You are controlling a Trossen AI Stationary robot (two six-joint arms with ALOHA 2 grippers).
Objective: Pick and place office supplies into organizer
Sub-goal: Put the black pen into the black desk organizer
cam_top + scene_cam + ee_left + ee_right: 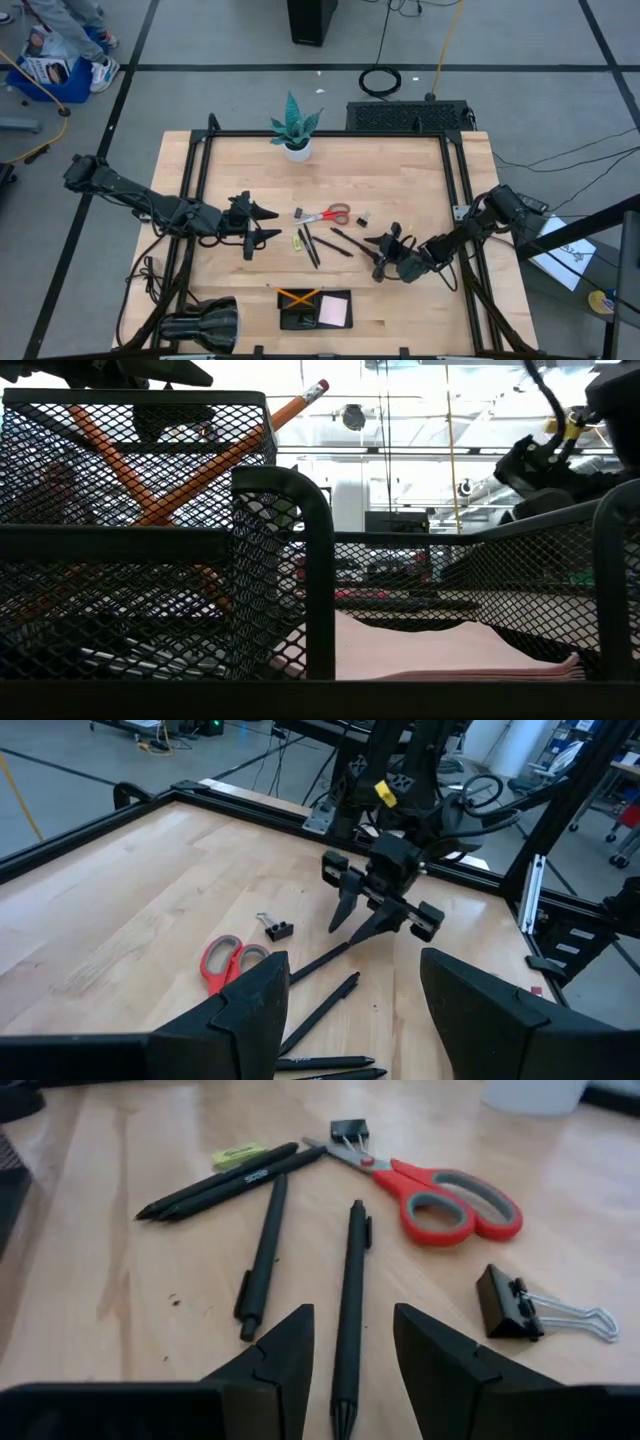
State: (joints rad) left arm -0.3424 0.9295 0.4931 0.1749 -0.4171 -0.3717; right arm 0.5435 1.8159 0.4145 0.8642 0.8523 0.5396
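Here, right gripper [381, 257] fingers spread astride pen [349, 1312]; left gripper [262, 223] fingers released.

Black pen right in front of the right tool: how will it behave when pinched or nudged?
The black pen looks thin, rigid and probably light. Its round barrel may roll on the bare table, though its clip could stop it. The right tool stands open, straddling its tip, so a slim, smooth body might slip.

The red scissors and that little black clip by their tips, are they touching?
Touching, it appears. In the right wrist view the black clip sits right at the blade tips of the red scissors, its wire handles lying against the blades with no gap showing.
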